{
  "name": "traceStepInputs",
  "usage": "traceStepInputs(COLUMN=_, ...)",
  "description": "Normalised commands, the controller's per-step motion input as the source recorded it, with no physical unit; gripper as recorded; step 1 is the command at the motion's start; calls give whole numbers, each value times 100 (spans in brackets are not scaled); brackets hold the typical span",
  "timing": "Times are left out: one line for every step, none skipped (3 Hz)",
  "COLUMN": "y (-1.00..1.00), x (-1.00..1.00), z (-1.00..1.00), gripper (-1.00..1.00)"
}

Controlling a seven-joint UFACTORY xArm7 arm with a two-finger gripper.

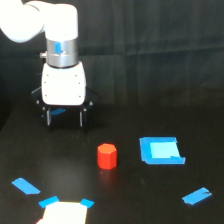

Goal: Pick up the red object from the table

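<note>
Blue tape strips mark the flat black table. Among them, the small red-orange block stands alone, so the gripper, fingers apart, can reach it.

A glossy white robot arm enters from the exterior view's upper left and bends down into a silver wrist ring. Below it sits a boxy white gripper housing, pointing straight down. The black two-fingered gripper hangs beneath — its thin fingers spread apart, holding nothing.
</note>
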Motion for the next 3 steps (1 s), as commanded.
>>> traceStepInputs(y=-100, x=69, z=-100, gripper=100)
traceStepInputs(y=-100, x=63, z=-61, gripper=98)
traceStepInputs(y=-100, x=69, z=-58, gripper=100)
